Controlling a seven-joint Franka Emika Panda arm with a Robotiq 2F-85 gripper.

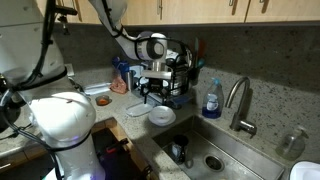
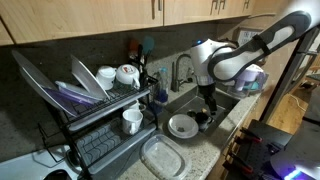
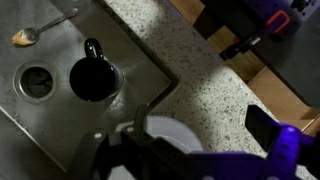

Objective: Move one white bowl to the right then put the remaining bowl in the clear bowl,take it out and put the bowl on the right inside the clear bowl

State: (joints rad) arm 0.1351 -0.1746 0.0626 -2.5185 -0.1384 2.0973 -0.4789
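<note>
A white bowl (image 1: 162,117) (image 2: 182,126) rests on the speckled counter beside the sink. I cannot tell whether another is nested in it. The clear bowl (image 2: 163,157) (image 1: 138,109) lies next to it, closer to the dish rack. My gripper (image 2: 208,106) (image 1: 151,96) hangs open well above the counter, over the white bowl's sink-side edge, with nothing between its fingers. In the wrist view the white bowl (image 3: 168,136) shows partly under the gripper (image 3: 200,126), and most of it is hidden by the gripper body.
A black cup (image 3: 92,78) stands in the steel sink (image 3: 40,120) by the drain. A spoon (image 3: 40,30) lies in the sink. The dish rack (image 2: 100,100) holds plates and mugs. A blue soap bottle (image 1: 211,100) and faucet (image 1: 238,105) stand behind the sink.
</note>
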